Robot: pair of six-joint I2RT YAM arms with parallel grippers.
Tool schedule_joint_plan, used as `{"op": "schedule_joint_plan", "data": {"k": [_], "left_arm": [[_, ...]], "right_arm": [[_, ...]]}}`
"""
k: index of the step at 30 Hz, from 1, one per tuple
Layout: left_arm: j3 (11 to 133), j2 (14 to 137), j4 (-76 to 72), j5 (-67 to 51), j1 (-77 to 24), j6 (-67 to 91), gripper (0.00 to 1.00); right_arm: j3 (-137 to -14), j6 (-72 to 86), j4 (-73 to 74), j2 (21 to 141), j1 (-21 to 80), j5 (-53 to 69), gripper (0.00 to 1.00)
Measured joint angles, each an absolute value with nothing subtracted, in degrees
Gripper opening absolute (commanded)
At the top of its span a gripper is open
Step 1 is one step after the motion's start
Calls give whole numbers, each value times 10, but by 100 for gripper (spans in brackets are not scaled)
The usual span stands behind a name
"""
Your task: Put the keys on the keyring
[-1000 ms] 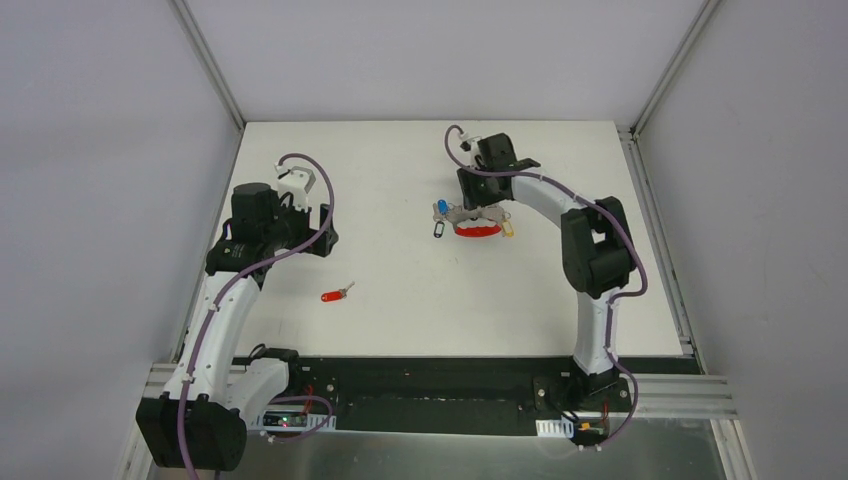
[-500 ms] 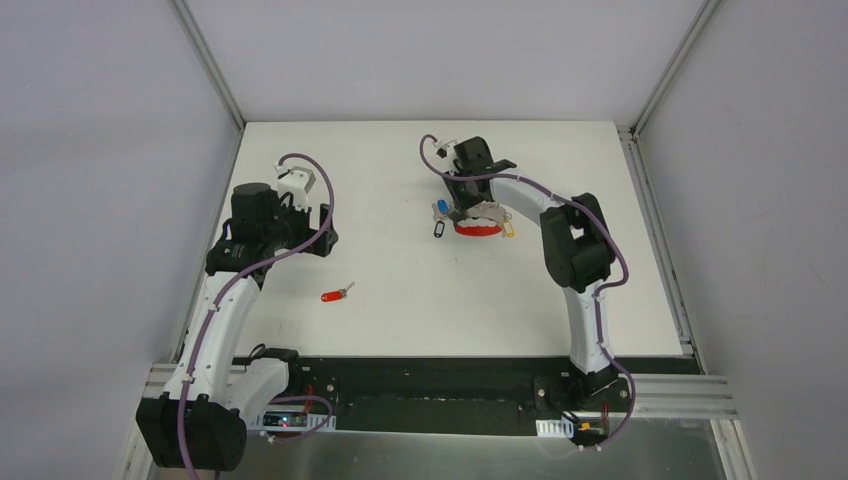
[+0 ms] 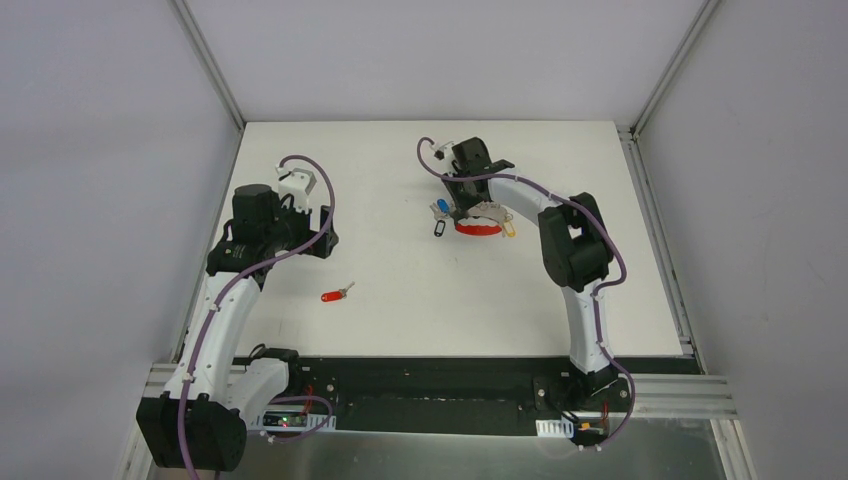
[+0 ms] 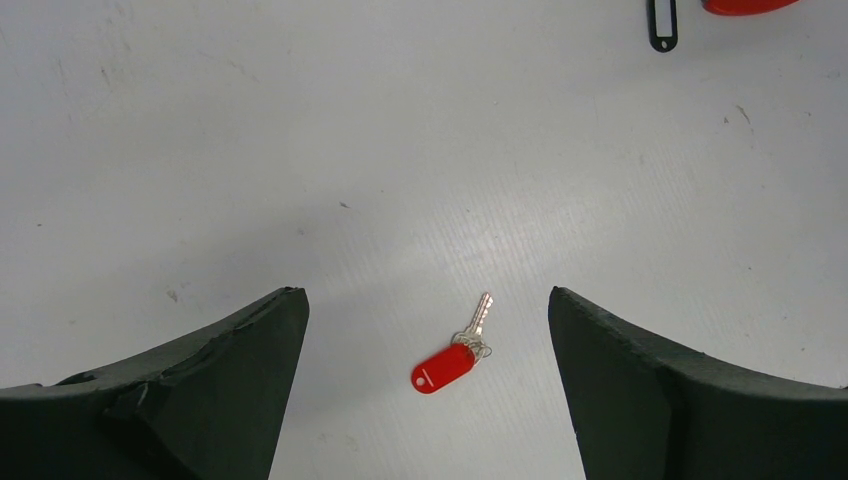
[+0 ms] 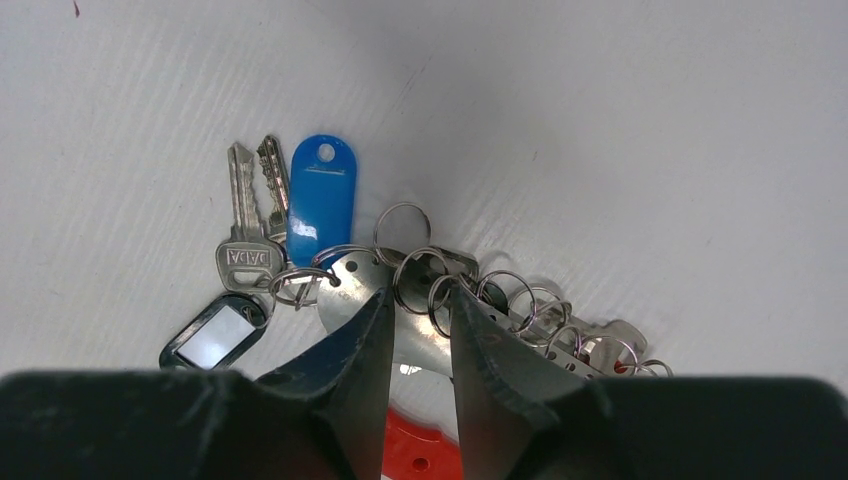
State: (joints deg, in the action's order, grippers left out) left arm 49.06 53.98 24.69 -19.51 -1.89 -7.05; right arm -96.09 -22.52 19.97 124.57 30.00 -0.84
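1. Since a second ago, the right arm has swung inward over the table and its fingers have drawn together. The left arm and the loose red key have hardly shifted.
2. The right pincer is just over the keyring, with a flat metal tab and a few grey rings showing at the slim gap between its fingers. Whether it has hold of them, and how firmly, I cannot tell.
3. The left pincer is spread wide and grasps nothing. It hovers above the red key, which lies flat on the table, well apart from the keyring and nearer the left arm.
4. First risk: the fingers may catch only a loose ring rather than the tab. On a lift the bunch could then swivel, sag or slip out.
5. Second risk: the rings overlap in a tangle, and the blue tag, the black-framed tag and the silver keys lie against them. These could swing across and block whichever ring is meant to take the new key.
6. Third risk: the red key is thin and flat against the table. Fingers coming down off-centre would likely push it aside or scrape the surface without pinching it.
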Motion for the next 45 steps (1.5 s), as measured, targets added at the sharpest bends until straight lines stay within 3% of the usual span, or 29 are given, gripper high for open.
{"op": "schedule_joint_plan", "data": {"k": [45], "left_arm": [[488,540,247,-195,-19,-73,93]], "right_arm": [[-943,-299,202,1221,290,-7,23]]}}
